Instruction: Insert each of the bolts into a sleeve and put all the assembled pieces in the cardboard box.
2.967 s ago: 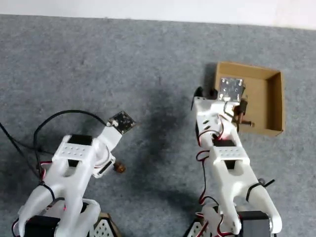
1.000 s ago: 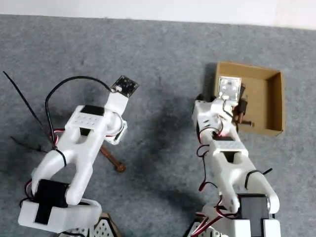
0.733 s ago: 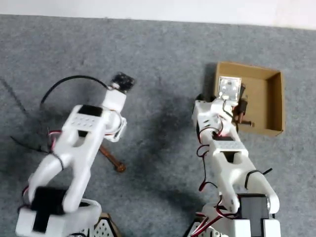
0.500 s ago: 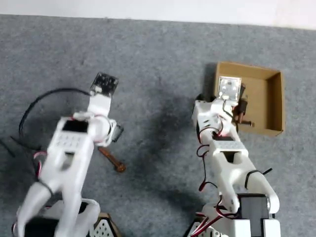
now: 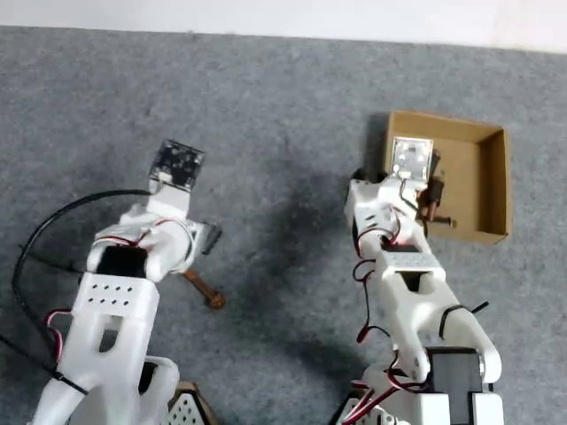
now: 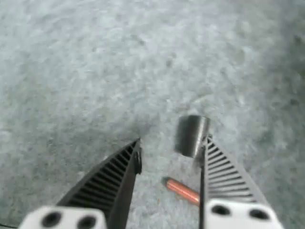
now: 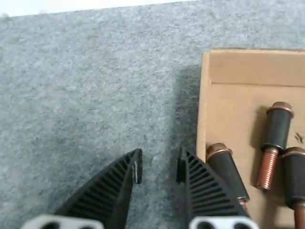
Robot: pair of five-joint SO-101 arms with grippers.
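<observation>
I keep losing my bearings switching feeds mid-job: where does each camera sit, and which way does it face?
High view: fixed above the table, looking down on left arm, right arm and cardboard box.
Left wrist view: on the left wrist, looking down past the open left gripper at a sleeve and bolt.
Right wrist view: on the right wrist, looking down past the open right gripper at assembled pieces in the box.
Shared: bolt, high and left wrist views; box, high and right wrist views.
</observation>
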